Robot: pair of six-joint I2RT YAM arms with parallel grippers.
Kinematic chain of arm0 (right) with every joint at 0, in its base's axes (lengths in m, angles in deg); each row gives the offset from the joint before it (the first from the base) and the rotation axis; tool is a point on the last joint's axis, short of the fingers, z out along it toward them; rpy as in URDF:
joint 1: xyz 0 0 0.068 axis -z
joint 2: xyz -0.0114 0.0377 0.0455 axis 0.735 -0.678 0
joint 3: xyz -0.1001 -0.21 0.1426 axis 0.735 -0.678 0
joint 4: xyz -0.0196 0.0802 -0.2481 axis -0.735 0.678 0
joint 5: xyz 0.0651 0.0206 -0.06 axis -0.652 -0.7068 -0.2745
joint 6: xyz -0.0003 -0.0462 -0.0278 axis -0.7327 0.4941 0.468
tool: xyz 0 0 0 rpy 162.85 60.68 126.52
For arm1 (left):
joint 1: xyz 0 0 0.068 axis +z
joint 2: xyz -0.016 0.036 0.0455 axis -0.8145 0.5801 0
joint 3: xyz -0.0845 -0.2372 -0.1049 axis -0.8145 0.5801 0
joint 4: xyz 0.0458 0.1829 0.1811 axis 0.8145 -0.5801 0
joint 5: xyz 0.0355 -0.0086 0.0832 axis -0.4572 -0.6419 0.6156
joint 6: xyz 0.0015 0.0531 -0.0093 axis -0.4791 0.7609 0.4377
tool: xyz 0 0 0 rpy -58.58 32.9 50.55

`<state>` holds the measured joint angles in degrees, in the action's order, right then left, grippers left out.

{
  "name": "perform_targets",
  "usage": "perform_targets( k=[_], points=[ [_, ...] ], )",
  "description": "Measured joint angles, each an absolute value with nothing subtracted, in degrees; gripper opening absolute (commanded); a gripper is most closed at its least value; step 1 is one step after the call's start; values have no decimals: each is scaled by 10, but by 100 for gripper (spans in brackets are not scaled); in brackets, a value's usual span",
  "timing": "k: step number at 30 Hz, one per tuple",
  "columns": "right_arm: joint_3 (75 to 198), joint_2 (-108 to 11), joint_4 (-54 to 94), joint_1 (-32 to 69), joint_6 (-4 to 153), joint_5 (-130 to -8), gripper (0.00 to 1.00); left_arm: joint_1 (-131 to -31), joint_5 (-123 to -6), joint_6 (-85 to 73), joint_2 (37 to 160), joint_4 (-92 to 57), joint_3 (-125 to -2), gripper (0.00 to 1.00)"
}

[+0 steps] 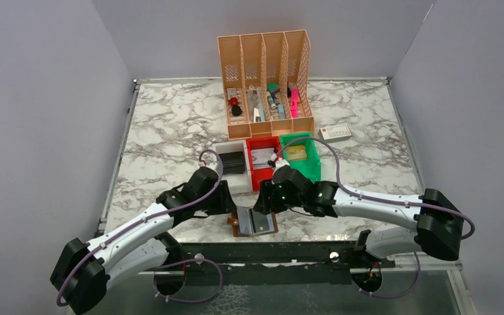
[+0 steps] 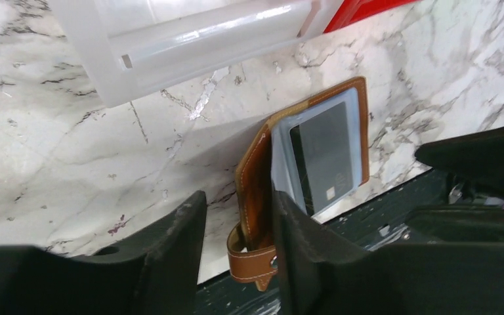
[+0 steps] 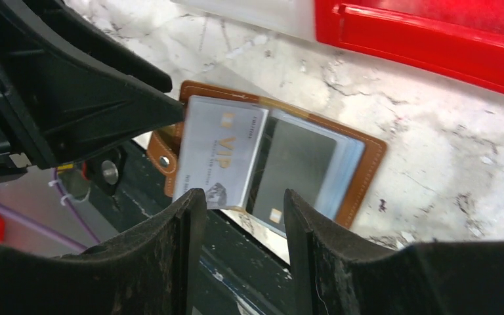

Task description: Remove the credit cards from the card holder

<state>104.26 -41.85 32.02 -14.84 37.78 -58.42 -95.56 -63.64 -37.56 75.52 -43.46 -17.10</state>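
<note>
The brown card holder (image 1: 256,222) lies open at the table's near edge, its grey inside up. In the right wrist view a pale grey card (image 3: 220,151) marked VIP sits in a clear pocket on the left half of the holder (image 3: 367,164). A dark card (image 3: 298,164) sits in a clear pocket beside it. My left gripper (image 2: 239,210) is open and hovers above the holder's left edge. My right gripper (image 3: 243,203) is open and empty, just above the holder's near edge.
A white bin (image 1: 226,172) holding a black case (image 1: 234,162), a red bin (image 1: 262,172) and a green bin (image 1: 312,163) stand just behind the holder. An orange file organiser (image 1: 266,85) stands further back. A white box with a red end (image 1: 335,133) lies at the right.
</note>
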Motion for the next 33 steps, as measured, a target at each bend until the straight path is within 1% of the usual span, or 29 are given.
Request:
perform_targets(
  k=[2,4,8,12,18,27,33],
  points=[
    [1040,-423,300,-148,379,-596,52,-956,-624,-377,746,-446,-182,58],
    [1038,-439,281,-148,379,-615,51,-956,-613,-379,737,-457,-191,63],
    [1038,-480,254,-148,379,-653,48,-956,-596,-385,722,-475,-202,66],
    [1037,-507,232,-148,378,-686,42,-956,-594,-388,708,-491,-207,66],
    [1037,-539,199,-148,378,-725,37,-956,-617,-381,719,-491,-209,66],
    [1040,-614,170,-148,379,-775,36,-956,-660,-376,746,-482,-208,65],
    [1054,-633,172,-148,378,-784,39,-959,-674,-379,764,-469,-197,59]
  ],
)
